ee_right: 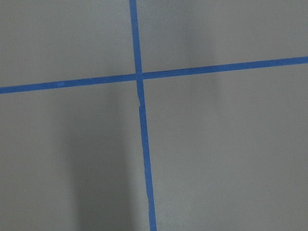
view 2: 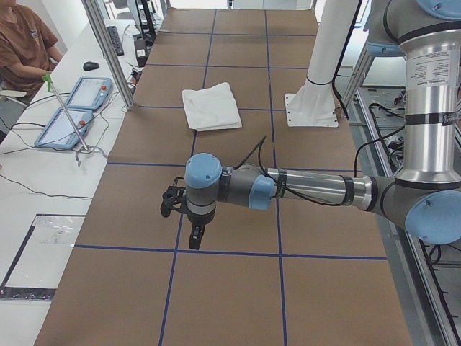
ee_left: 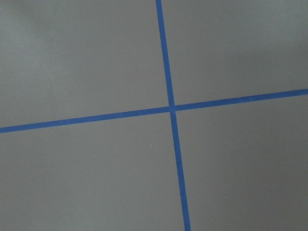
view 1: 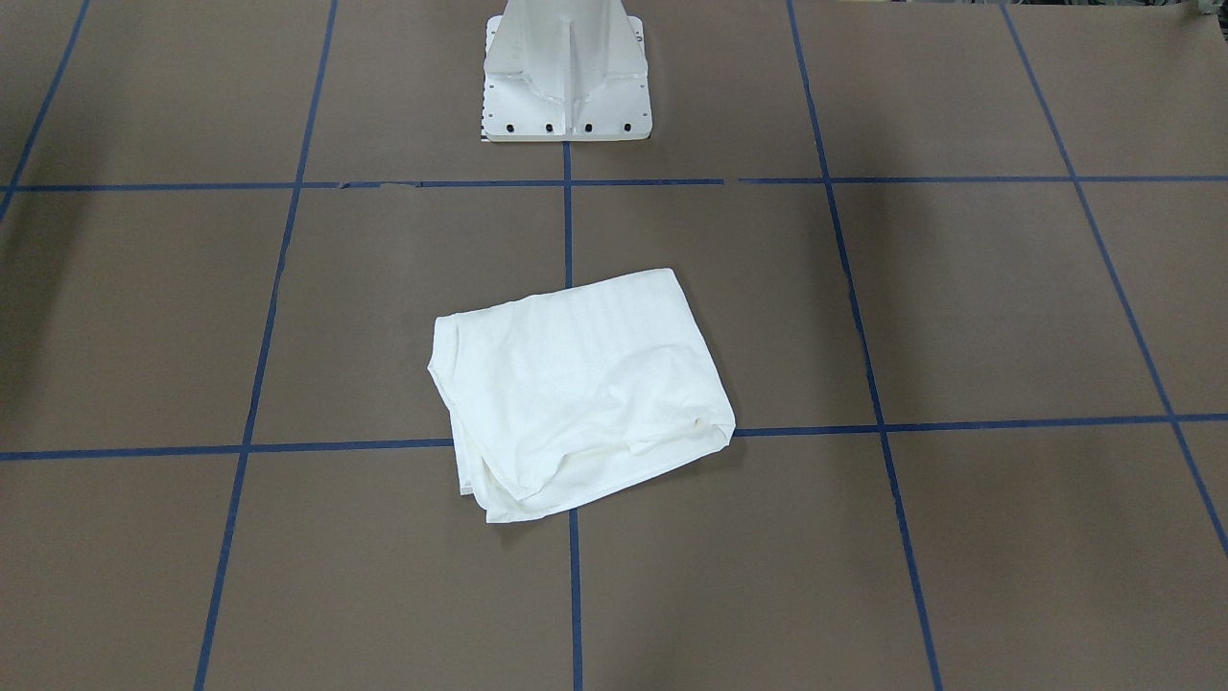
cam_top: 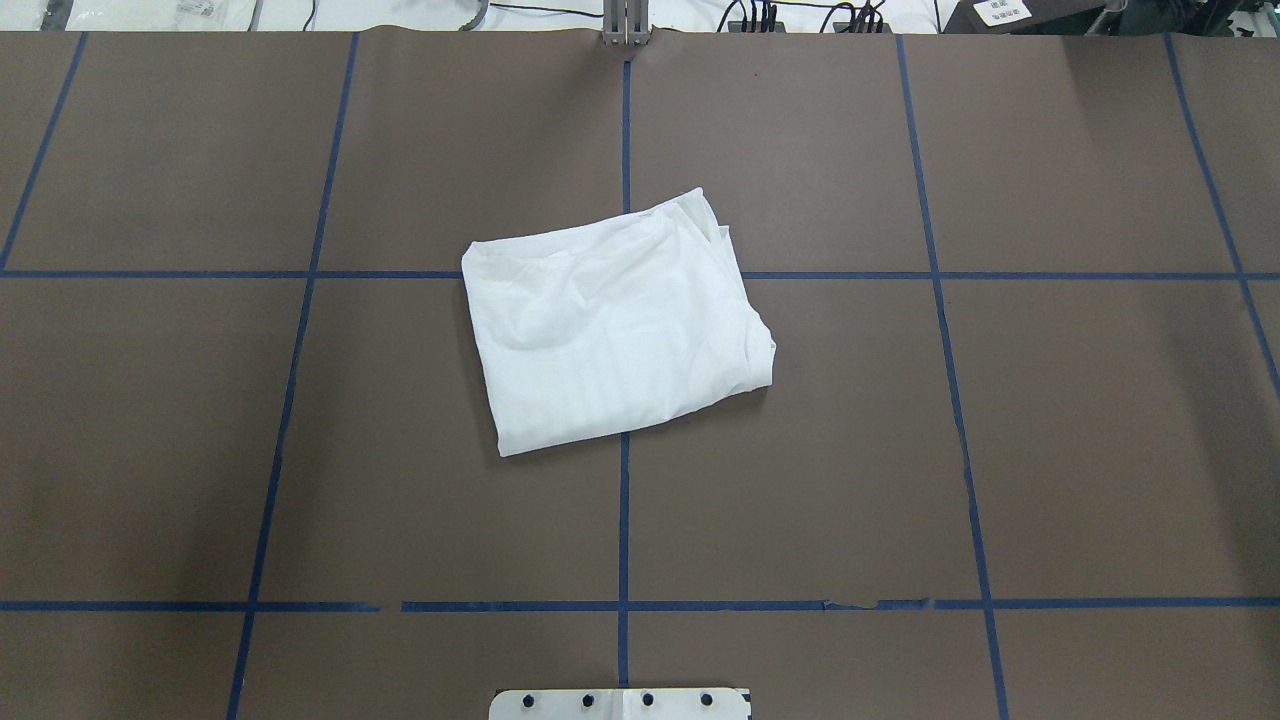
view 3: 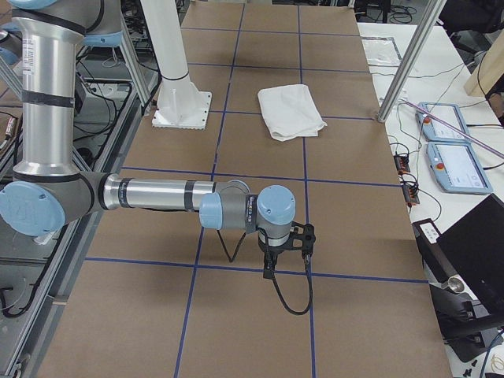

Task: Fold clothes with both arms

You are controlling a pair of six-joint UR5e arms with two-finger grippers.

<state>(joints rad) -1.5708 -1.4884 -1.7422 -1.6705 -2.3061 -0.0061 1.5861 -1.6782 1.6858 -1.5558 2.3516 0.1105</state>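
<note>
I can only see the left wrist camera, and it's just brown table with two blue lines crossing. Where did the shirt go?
Observer: The white T-shirt lies folded in a rough rectangle mid-table, in front of the white pedestal base.
Operator: Is an arm holding it?
Observer: No. The left arm is out at its own end of the table, apart from the T-shirt, with the left gripper pointing down.
Operator: And the other arm?
Observer: The right arm is at the opposite end, also apart from it. The right gripper is open.
</note>
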